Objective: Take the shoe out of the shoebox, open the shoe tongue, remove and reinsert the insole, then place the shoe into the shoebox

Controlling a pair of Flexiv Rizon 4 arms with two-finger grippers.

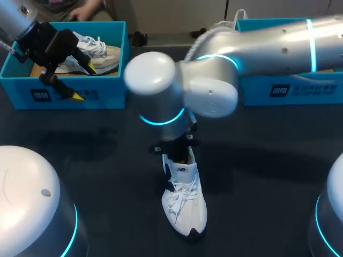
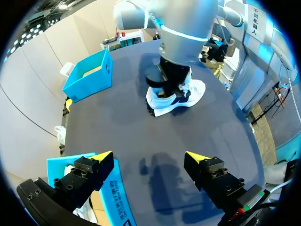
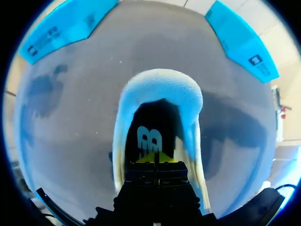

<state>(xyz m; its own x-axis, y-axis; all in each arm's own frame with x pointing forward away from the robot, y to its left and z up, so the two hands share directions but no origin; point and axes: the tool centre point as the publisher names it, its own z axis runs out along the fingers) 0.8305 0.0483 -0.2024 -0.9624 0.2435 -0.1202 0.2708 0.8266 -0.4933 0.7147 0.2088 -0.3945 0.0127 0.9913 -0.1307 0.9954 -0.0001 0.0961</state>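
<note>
On the table (image 1: 107,150), about midway, the shoe (image 1: 185,206) stands on its sole, toe towards the robot, well apart from both boxes. Right gripper (image 3: 155,157) is down in the shoe's opening, tips together over the insole (image 3: 149,140). Cannot tell whether an edge is pinched.

Judgement: insole step in hand. Best to work from the heel end along the shoe's length, slowly, lest the shoe tip or slide.

Left gripper (image 1: 84,81) hangs over the near wall of the left box (image 1: 115,32), fingers wide apart, holding nothing. Left box holds a second shoe (image 1: 99,51). Right box (image 2: 89,77) shows only a tan lining.
</note>
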